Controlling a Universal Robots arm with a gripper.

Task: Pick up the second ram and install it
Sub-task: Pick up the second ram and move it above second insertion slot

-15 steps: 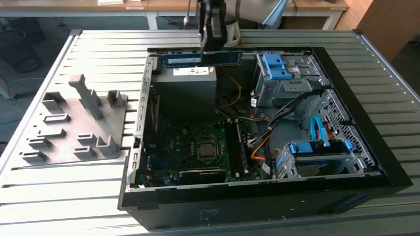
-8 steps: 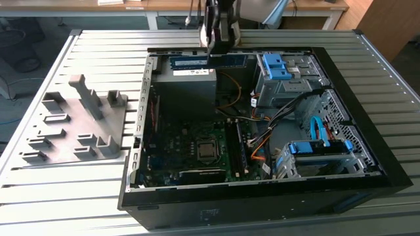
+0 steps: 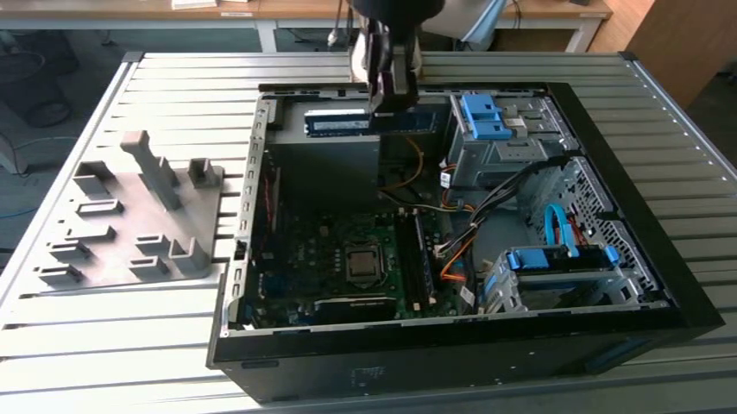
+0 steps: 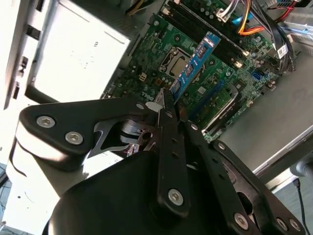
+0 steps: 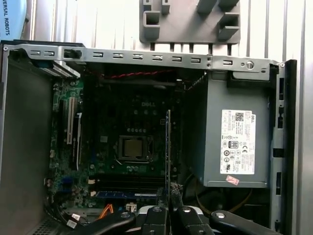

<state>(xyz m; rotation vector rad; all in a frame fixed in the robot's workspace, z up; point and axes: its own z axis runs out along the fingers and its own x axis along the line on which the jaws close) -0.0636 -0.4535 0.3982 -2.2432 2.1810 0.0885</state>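
Observation:
The second ram [image 3: 368, 122] is a long blue stick, and my gripper [image 3: 392, 102] is shut on it from above. It hangs level over the far end of the open computer case [image 3: 461, 345], above the grey power supply [image 3: 328, 159]. In the second wrist view the ram [image 4: 195, 63] sticks out from the shut fingertips of the gripper [image 4: 166, 100], with the green motherboard [image 4: 146, 68] below it. In the first wrist view the ram [image 5: 168, 142] appears edge-on, over the gap between the processor socket [image 5: 133, 147] and the power supply [image 5: 234, 142]. The dark memory slots [image 5: 127, 183] lie below.
A grey slotted holder block [image 3: 138, 216] stands on the table at the exterior view's left. Drive cages with blue latches [image 3: 553, 259] and orange and black cables [image 3: 461, 233] take up the case's right half. A blue stick [image 5: 122, 194] sits in one slot.

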